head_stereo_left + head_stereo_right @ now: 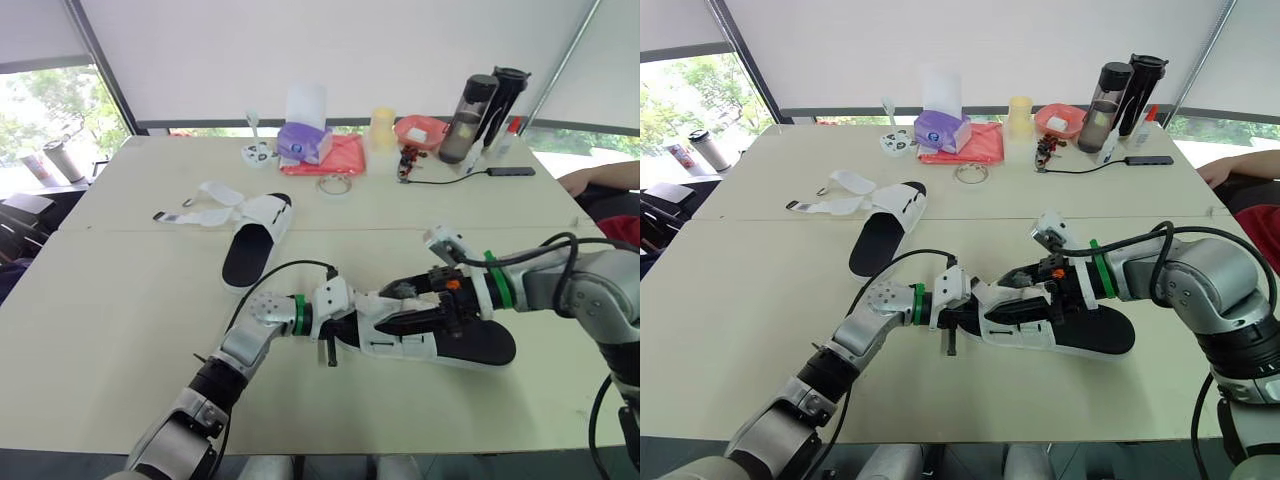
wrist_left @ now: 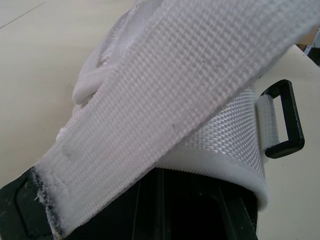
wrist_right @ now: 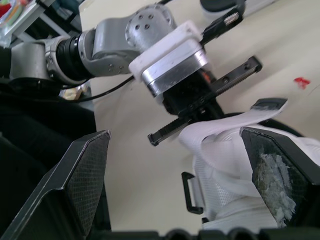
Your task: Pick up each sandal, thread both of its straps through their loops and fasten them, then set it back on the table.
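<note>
Far to the left of the near sandal [image 1: 455,342] and well beyond it stands a steel tumbler [image 1: 62,158]. Closer, but still left of the near sandal, beyond it and well apart from it, the second sandal [image 1: 258,238] lies sole down on the table [image 1: 110,330]. Its two white straps [image 1: 205,205] are undone and spread flat on the side away from the near sandal.

The left gripper [image 1: 333,338] is at the near sandal's left end, against its white upper. In the left wrist view a woven strap [image 2: 165,110] of that sandal crosses close in front, with a black loop [image 2: 286,120] at the edge of the upper. Whether this gripper is clamped on the strap cannot be told.

The near sandal itself rests on the table, black footbed up, its heel pointing right.

The right gripper [image 1: 405,300] reaches in from the right over the sandal's middle. Its fingers [image 3: 82,175] are spread wide, both held above the white upper and its far edge, closed on nothing.

Beyond the near sandal, along the table's far edge, stand a purple tissue pack [image 1: 303,142], a red pouch [image 1: 340,157], a yellow cup [image 1: 382,128], a red tray [image 1: 420,130] and two dark bottles [image 1: 468,105]. To the right of the near sandal and beyond it, a person's forearm [image 1: 600,178] rests at the table's edge.
</note>
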Robot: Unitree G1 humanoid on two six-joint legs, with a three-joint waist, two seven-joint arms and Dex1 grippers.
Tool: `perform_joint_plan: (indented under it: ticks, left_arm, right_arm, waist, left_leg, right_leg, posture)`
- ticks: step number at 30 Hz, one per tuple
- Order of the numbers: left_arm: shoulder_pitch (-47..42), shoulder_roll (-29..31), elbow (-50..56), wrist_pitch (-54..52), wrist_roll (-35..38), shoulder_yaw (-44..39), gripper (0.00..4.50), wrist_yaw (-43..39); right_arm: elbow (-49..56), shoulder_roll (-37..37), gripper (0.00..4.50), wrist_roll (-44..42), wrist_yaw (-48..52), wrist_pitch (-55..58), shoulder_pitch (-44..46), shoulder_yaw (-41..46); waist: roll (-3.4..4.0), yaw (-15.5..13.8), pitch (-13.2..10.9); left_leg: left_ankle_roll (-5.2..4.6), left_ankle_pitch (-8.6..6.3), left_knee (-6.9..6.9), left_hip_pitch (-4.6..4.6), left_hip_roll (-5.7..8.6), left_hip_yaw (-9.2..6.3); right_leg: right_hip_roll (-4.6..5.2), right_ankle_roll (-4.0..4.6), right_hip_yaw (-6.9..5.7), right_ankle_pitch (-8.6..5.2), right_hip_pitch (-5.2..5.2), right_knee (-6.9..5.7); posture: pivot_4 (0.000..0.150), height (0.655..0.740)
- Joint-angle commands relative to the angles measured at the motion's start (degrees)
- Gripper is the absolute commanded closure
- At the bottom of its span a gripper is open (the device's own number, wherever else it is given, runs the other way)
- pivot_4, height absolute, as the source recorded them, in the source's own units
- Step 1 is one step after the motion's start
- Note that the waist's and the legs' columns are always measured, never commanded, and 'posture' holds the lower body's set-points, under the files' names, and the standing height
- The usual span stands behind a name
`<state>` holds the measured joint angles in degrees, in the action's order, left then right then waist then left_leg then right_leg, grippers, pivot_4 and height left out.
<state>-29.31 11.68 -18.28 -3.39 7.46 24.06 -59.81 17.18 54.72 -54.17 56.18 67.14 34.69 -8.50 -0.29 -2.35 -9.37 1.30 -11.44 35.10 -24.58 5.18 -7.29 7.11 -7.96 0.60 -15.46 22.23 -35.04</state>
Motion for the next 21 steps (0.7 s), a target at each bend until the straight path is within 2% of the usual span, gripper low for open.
perform_joint_plan:
  ticks: [1,3,6,13,14,21]
  left_arm:
    - [1.98,0.92,-4.38,-3.08,-3.87,1.46,4.5,2.27]
    - [1.98,0.91,-4.36,-3.02,-3.93,1.44,4.5,2.3]
    - [2.02,0.92,-4.31,-3.0,-3.98,1.46,4.5,2.32]
    - [1.69,0.81,-5.02,-2.26,-4.29,1.66,4.5,2.31]
    - [1.68,0.8,-5.08,-2.19,-4.33,1.68,4.5,2.32]
    - [1.9,0.86,-4.86,-2.12,-4.38,1.65,4.5,2.47]
  right_arm:
    - [1.18,-0.55,0.05,2.62,1.15,-0.51,0.97,-1.95]
    - [1.1,-0.81,0.05,4.39,1.42,-0.86,0.78,-3.39]
    - [-0.08,-3.39,0.82,3.47,0.75,-0.15,1.59,-1.52]
    - [1.34,-4.42,4.3,5.48,1.15,-0.02,2.44,-2.57]
    - [1.63,-4.53,4.41,5.84,1.0,-0.17,2.51,-2.57]
    - [2.07,-4.55,4.41,9.72,-0.89,-5.73,-0.42,1.19]
  waist:
    - [0.0,0.04,0.0]
    - [0.0,0.05,0.0]
    - [0.0,0.04,0.0]
    - [0.0,0.0,0.0]
    - [0.0,0.0,0.0]
    - [0.0,-0.06,0.0]
  left_leg:
    - [0.0,0.0,0.0,0.0,0.0,0.0]
    - [0.0,0.0,0.0,0.01,-0.01,0.0]
    - [0.01,0.0,0.0,0.02,-0.01,0.0]
    - [0.0,0.0,0.0,0.02,0.0,-0.01]
    - [0.0,0.0,0.0,0.02,-0.01,-0.02]
    - [0.0,0.0,0.0,0.02,0.0,-0.02]
  right_leg:
    - [-0.01,0.0,0.0,0.0,0.0,-0.01]
    - [-0.01,0.0,0.0,0.0,0.01,-0.03]
    - [-0.02,0.0,0.0,0.0,0.0,-0.04]
    - [-0.04,-0.02,0.0,0.01,0.02,-0.06]
    - [-0.05,-0.02,0.0,0.01,0.02,-0.06]
    - [-0.05,-0.02,0.0,0.01,0.02,-0.06]
  posture:
    - [0.15,0.74]
    - [0.15,0.74]
    - [0.15,0.74]
    - [0.15,0.74]
    - [0.15,0.74]
    - [0.15,0.74]
